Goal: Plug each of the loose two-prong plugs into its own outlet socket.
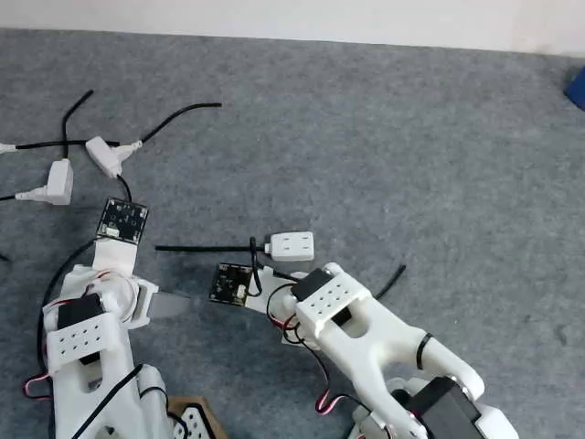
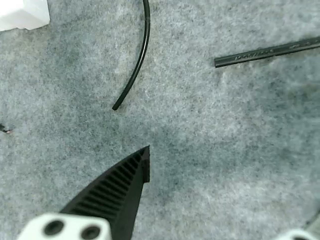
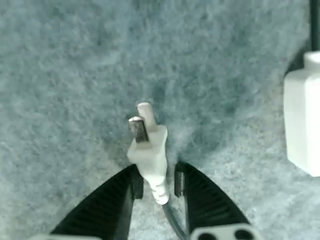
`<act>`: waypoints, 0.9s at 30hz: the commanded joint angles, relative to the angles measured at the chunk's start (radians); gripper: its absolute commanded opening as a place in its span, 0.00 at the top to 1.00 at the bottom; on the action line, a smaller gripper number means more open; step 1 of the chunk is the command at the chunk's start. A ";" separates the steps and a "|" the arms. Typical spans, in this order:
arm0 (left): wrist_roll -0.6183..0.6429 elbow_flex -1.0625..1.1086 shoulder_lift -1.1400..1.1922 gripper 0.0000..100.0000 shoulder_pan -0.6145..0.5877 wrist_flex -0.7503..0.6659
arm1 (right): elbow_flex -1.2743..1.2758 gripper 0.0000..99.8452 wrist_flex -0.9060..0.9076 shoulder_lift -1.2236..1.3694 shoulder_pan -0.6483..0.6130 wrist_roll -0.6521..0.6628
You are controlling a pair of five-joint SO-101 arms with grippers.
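The left gripper point(image 1: 170, 305) hangs low over the grey felt surface point(image 1: 439, 165), jaws spread wide and empty. The right gripper point(image 3: 155, 182) is closing around the white two-prong plug's narrow neck, near the white rectangular outlet socket point(image 1: 291, 244). If held so far back, the plug could pivot or slip under pushing, and the socket, seemingly loose, may slide away unbraced.

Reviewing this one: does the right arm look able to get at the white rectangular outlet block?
Probably yes: the right hand, closing on a white two-prong plug, sits close beside the white rectangular outlet block, with only bare grey carpet between them.
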 commanded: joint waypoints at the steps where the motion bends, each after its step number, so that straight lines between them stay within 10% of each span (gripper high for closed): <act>1: -0.009 -0.004 -0.016 0.49 0.005 0.005 | 0.018 0.94 -0.039 0.019 -0.042 -0.003; 21: -0.006 -0.016 -0.016 0.49 0.005 0.003 | 0.048 0.99 -0.004 0.019 0.076 -0.011; 27: -0.003 -0.182 -0.018 0.49 0.010 0.003 | -0.096 0.99 0.081 0.010 0.074 -0.218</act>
